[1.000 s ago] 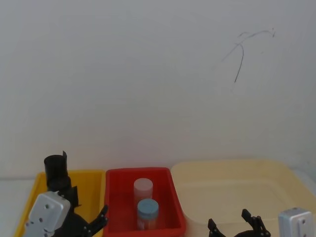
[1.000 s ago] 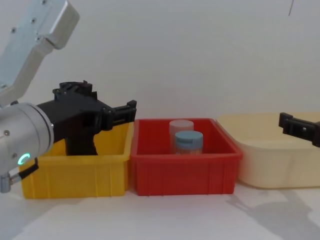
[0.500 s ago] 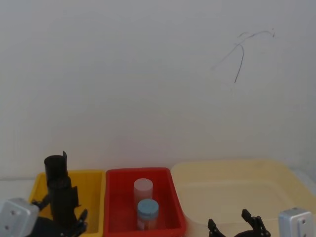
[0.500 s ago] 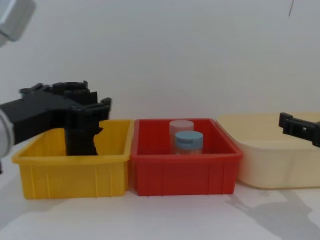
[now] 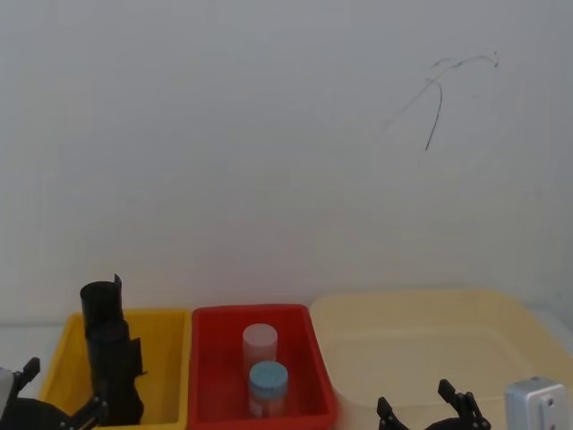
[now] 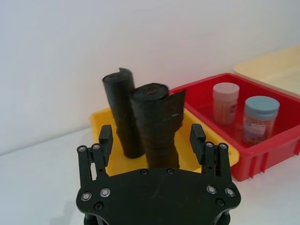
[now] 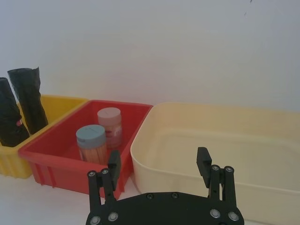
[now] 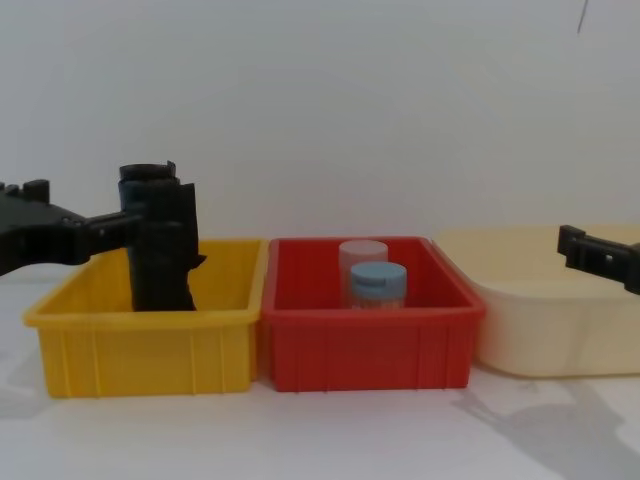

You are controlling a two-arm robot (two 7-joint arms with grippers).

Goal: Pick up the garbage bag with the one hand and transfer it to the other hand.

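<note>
The garbage bag (image 6: 157, 126) stands in the left bin (image 8: 150, 345), jars (image 8: 377, 285) in the middle bin (image 8: 365, 350).

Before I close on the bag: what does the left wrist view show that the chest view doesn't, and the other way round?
Left wrist view: two separate black rolls stand in the yellow bin, the wide lumpy garbage bag nearer and the slimmer roll behind it. The left hand is open, its fingers framing the bag, not clamped on it.
Chest view: the rolls merge into one dark shape, and the right hand hangs at the right edge, before the cream tub.
Both: the yellow bin, the red bin with two jars, and the left hand.
</note>
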